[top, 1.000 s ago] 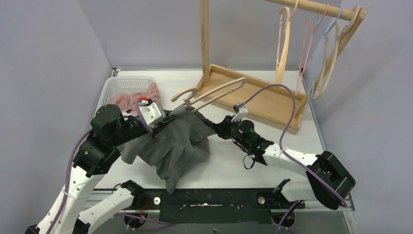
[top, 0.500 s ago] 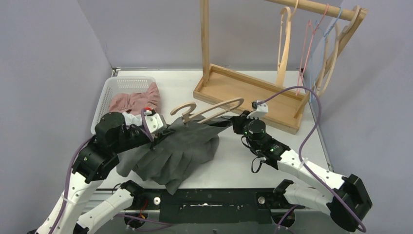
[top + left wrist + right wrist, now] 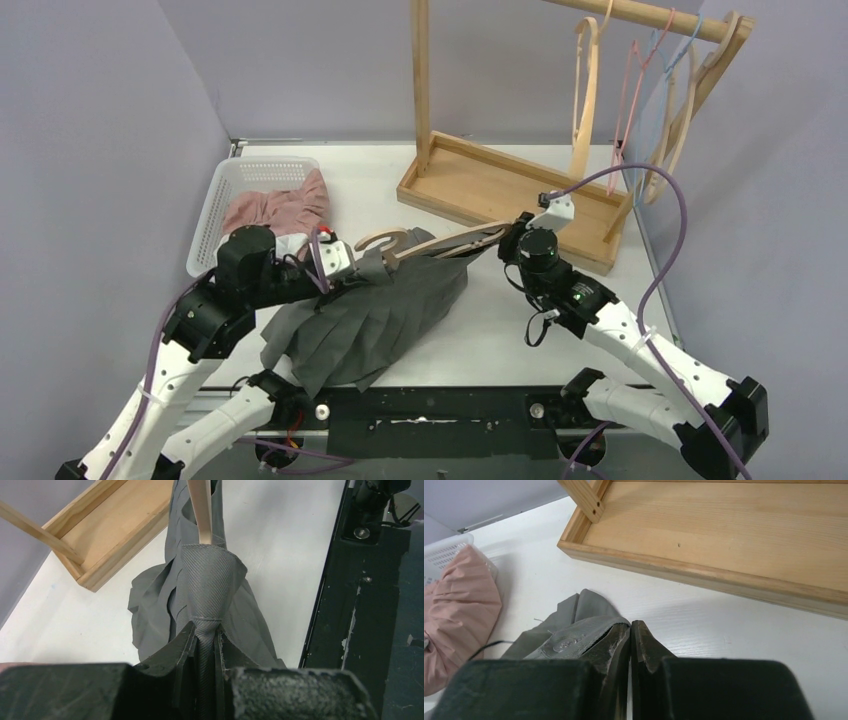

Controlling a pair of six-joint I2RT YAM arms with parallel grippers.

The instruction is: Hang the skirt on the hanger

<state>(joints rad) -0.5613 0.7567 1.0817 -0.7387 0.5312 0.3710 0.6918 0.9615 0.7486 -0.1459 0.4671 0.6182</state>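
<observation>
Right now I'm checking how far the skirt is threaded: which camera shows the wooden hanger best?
Top external: the hanger shows from hook to far end, with the grey skirt hanging below it. Left wrist shows only a strip of the hanger entering the waistband. Right wrist shows no hanger, just fabric.

Blk/wht arms point(image 3: 640, 345), purple cables point(image 3: 682, 225), blk jaws

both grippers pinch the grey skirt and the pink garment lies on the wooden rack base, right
No: the pink garment lies in the white basket, not on the rack base. The top external view shows it. The rest holds.
</observation>
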